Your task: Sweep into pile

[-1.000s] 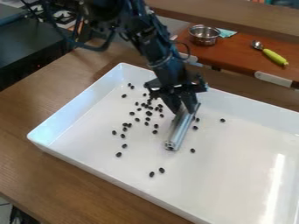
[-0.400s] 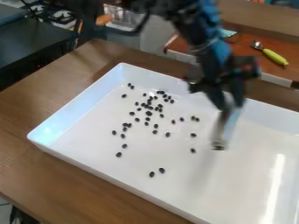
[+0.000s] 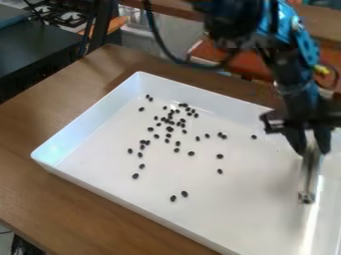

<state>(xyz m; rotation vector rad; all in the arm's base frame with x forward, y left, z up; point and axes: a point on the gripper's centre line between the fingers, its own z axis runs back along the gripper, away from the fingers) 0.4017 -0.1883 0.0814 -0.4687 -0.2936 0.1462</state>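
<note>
Nearest me is the brown wooden table (image 3: 47,194), and on it sits a big white tray (image 3: 246,214) with raised walls. Inside, the closest of the small dark beans (image 3: 184,193) are two lying just beside each other, well apart from the main scatter. A bit farther in, over on the right side, the lower end of a shiny metal bar (image 3: 308,182) points down at the tray floor; from where I stand it's a touch blurred, so I can't say for sure whether it touches. The black gripper (image 3: 311,147) hangs above that side of the tray, its jaws clenched around the bar's upper part, the bar nearly upright with a slight tilt. The beans are all off to the left of it: a loose string of them runs along the left part of the floor, a couple more sit between there and the bar, and the thickest bunch lies toward the far wall, spread out rather than heaped. One bean rests by itself on the right, nearer the bar than the bunch is. The blue and black arm (image 3: 293,77) comes in from the top, over the far side. Behind the table there's a reddish-brown surface (image 3: 243,64), and in the far left corner a stove (image 3: 70,16) beyond a dark counter (image 3: 40,52).
</note>
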